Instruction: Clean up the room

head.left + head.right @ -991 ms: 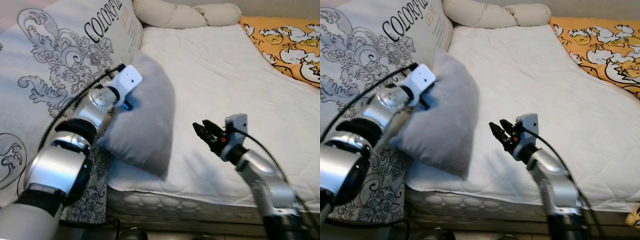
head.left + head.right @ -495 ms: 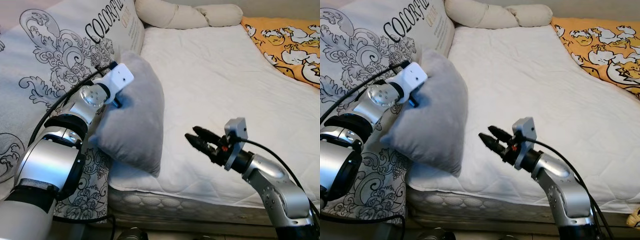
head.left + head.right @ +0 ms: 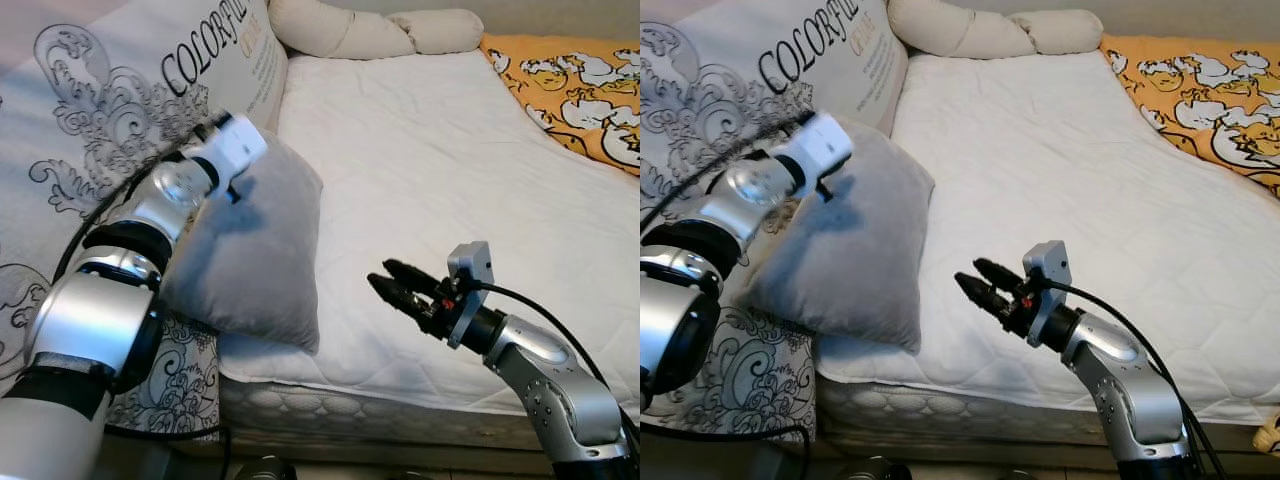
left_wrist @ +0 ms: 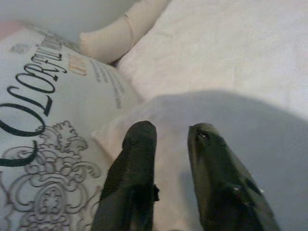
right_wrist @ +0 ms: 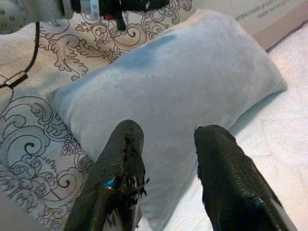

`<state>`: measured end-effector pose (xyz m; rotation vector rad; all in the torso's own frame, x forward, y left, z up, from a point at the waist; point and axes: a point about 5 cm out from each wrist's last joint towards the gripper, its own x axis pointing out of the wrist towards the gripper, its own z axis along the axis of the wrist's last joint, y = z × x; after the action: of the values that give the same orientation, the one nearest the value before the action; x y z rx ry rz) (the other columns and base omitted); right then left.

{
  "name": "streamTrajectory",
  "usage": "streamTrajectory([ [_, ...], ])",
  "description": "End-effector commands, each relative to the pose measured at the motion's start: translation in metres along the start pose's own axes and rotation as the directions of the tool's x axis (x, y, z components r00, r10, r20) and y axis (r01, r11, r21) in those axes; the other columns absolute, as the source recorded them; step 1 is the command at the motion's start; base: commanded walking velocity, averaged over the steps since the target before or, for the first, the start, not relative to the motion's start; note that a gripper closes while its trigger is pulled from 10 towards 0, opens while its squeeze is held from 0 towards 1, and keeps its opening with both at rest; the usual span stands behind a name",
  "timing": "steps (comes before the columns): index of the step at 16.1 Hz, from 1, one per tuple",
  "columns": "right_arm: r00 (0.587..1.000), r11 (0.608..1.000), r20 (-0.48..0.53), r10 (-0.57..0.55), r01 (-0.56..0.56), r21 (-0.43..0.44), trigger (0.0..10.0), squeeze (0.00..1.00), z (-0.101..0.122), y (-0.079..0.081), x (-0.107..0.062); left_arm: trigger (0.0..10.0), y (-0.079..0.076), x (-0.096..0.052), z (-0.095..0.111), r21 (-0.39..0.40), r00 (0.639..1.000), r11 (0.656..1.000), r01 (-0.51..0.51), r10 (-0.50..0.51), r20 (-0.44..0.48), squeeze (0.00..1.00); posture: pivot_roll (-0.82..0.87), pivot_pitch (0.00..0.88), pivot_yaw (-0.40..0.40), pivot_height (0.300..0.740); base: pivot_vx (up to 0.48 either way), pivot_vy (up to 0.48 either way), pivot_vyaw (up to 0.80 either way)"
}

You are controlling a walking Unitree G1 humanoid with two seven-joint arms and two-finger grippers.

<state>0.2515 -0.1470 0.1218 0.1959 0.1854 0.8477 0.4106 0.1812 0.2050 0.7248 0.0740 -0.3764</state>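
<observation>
Two changes stand out against the frame one second ago: the grey pillow's top lies slightly lower, its lower corner still at the mattress edge; and the left gripper [image 4: 168,139], already at the pillow's upper corner, now sits slightly higher there beside the large printed cushion [image 3: 110,110]. The right gripper [image 3: 385,281] is nearer the pillow than it was, above the white mattress [image 3: 450,160].

Several parts are hard to make out. The left wrist housing is motion-blurred in the head views, and it covers the fingertips there. The pillow's upper left edge is hidden behind the left arm. The orange patterned blanket [image 3: 580,90] is cut off at the right border, and the cream bolster pillows [image 3: 370,30] are cropped at the top.

The left gripper's two black fingers [image 4: 137,159] stand slightly apart with a narrow gap, resting over the grey pillow's surface near its corner; whether they pinch any fabric cannot be determined. The right gripper's fingers [image 5: 120,178] are spread apart and hold nothing; they point at the pillow's side, close to it but not touching.
</observation>
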Motion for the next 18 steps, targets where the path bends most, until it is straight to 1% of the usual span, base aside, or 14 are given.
streamTrajectory([
  [1, 1.000, 1.000, 0.007, -0.007, 0.007, 0.009, 10.0, 0.00, 0.004, 0.000, -0.004, 10.0, 0.006, 0.000, 0.011, -0.070, 0.998, 0.998, 0.009, -0.005, 0.057, 1.00, -0.07, 0.000, 0.082, 0.740, 0.000, 0.000, 0.00],
  [2, 1.000, 1.000, 0.010, -0.025, 0.025, 0.017, 10.0, 0.00, 0.004, -0.001, -0.005, 10.0, -0.005, 0.000, 0.007, -0.164, 0.992, 0.982, 0.089, -0.073, 0.104, 1.00, -0.07, 0.000, 0.080, 0.740, 0.000, 0.000, 0.00],
  [3, 0.997, 0.998, 0.023, -0.070, 0.069, 0.012, 10.0, 0.00, 0.002, -0.002, -0.006, 10.0, -0.023, -0.001, 0.000, -0.231, 0.974, 0.954, 0.191, -0.155, 0.163, 1.00, -0.06, 0.000, 0.064, 0.740, 0.000, 0.000, 0.00],
  [5, 0.993, 0.993, -0.008, -0.120, 0.120, 0.009, 10.0, 0.00, -0.006, -0.003, -0.009, 10.0, -0.056, -0.004, -0.011, -0.277, 0.937, 0.904, 0.326, -0.270, 0.222, 1.00, -0.03, 0.000, 0.041, 0.740, 0.000, 0.000, 0.00],
  [6, 0.992, 0.993, -0.034, -0.121, 0.121, 0.005, 10.0, 0.00, -0.010, -0.003, -0.011, 10.0, -0.076, -0.008, -0.018, -0.277, 0.906, 0.870, 0.408, -0.350, 0.238, 1.00, -0.02, 0.000, 0.028, 0.740, 0.000, 0.000, 0.00],
  [7, 0.992, 0.993, -0.048, -0.117, 0.117, 0.007, 10.0, 0.00, -0.012, -0.003, -0.012, 10.0, -0.090, -0.011, -0.023, -0.270, 0.882, 0.845, 0.462, -0.405, 0.242, 1.00, -0.02, 0.000, 0.017, 0.740, 0.000, 0.000, 0.00],
  [9, 0.992, 0.995, -0.073, -0.103, 0.102, -0.015, 10.0, 0.00, -0.013, -0.005, -0.015, 10.0, -0.134, -0.021, -0.035, -0.247, 0.789, 0.750, 0.614, -0.570, 0.230, 1.00, -0.02, 0.000, 0.010, 0.740, 0.000, 0.000, 0.00],
  [10, 0.992, 0.995, -0.078, -0.097, 0.096, -0.026, 10.0, 0.00, -0.012, -0.006, -0.016, 10.0, -0.149, -0.025, -0.039, -0.233, 0.755, 0.718, 0.655, -0.620, 0.213, 1.00, -0.02, 0.000, 0.011, 0.740, 0.000, 0.000, 0.00],
  [11, 0.992, 0.996, -0.094, -0.080, 0.077, -0.044, 10.0, 0.00, -0.012, -0.006, -0.019, 10.0, -0.163, -0.027, -0.045, -0.219, 0.752, 0.720, 0.659, -0.636, 0.170, 1.00, -0.04, 0.000, 0.024, 0.740, 0.000, 0.000, 0.00],
  [12, 0.990, 0.998, -0.135, -0.047, 0.039, -0.058, 10.0, 0.00, -0.013, -0.004, -0.027, 10.0, -0.182, -0.027, -0.050, -0.239, 0.762, 0.726, 0.645, -0.636, 0.123, 1.00, -0.06, 0.000, 0.034, 0.740, 0.000, 0.000, 0.00],
  [13, 0.988, 0.998, -0.148, -0.042, 0.033, -0.061, 10.0, 0.00, -0.014, -0.003, -0.030, 10.0, -0.187, -0.028, -0.051, -0.238, 0.760, 0.725, 0.646, -0.640, 0.112, 1.00, -0.07, 0.000, 0.045, 0.740, 0.000, 0.000, 0.00],
  [15, 0.985, 0.998, -0.169, -0.041, 0.031, -0.059, 10.0, 0.00, -0.016, -0.002, -0.038, 10.0, -0.201, -0.032, -0.052, -0.180, 0.719, 0.700, 0.691, -0.690, 0.079, 1.00, -0.08, 0.000, 0.055, 0.740, 0.000, 0.000, 0.00],
  [16, 0.984, 0.998, -0.174, -0.043, 0.033, -0.060, 10.0, 0.00, -0.017, -0.002, -0.039, 10.0, -0.204, -0.036, -0.058, -0.141, 0.705, 0.694, 0.706, -0.708, 0.040, 1.00, -0.08, 0.000, 0.060, 0.740, 0.000, 0.000, 0.00],
  [18, 0.983, 0.997, -0.176, -0.043, 0.032, -0.063, 10.0, 0.00, -0.018, -0.001, -0.037, 10.0, -0.200, -0.042, -0.073, -0.081, 0.711, 0.712, 0.698, -0.702, -0.046, 1.00, -0.08, 0.000, 0.060, 0.740, 0.000, 0.000, 0.00],
])
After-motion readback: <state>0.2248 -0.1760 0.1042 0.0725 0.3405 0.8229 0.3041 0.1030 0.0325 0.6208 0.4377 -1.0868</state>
